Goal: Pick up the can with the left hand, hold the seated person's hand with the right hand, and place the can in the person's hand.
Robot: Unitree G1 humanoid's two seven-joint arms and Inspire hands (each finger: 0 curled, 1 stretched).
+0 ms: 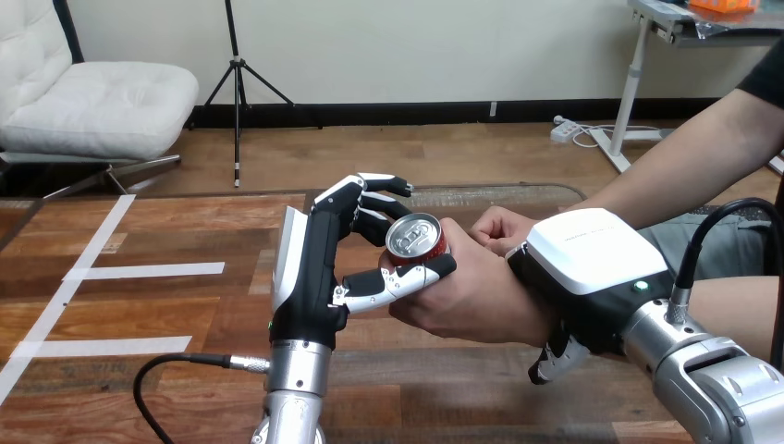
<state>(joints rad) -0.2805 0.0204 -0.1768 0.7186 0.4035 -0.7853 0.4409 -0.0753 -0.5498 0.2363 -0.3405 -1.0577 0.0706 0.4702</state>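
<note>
Over the wooden surface (pixel 139 324), the left hand (pixel 310 268) clutched the can (pixel 418 239) in the person's hand (pixel 471 296); the right hand (pixel 592 259) was over the person's wrist (pixel 539 326).

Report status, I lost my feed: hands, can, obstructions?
Left hand shut on can. Right hand over person's wrist. Person's hand also on can. Nothing in the way.

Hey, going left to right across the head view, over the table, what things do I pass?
From the left: left hand → red can → person's hand → right hand.
</note>
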